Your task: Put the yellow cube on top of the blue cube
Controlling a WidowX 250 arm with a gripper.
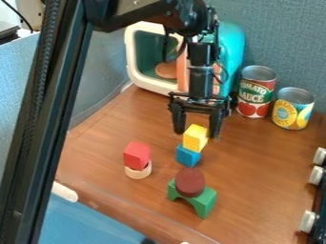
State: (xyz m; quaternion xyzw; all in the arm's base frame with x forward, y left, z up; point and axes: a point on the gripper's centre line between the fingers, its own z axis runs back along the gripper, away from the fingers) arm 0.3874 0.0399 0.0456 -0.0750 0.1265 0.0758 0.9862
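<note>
1. Hanging with fingers spread wide, the black gripper (197,136) flanks the yellow cube (195,138).
2. That cube tops the blue cube (188,156), well inside the tabletop's (255,162) edges.
3. Bare wood separates them from the red block (136,155) and green arch (206,200).

Moderately bright, fairly even light is falling on the brown wood-grain tabletop (255,159), and a small yellow wooden cube (193,139) is showing a lighter top than sides, indicating light from above. Metal lids on the red-and-green tin can (256,97) and yellow-and-blue tin can (292,113) are reflecting pale light. The cavity of the white-framed toy oven (130,55) is lying in shade
</note>
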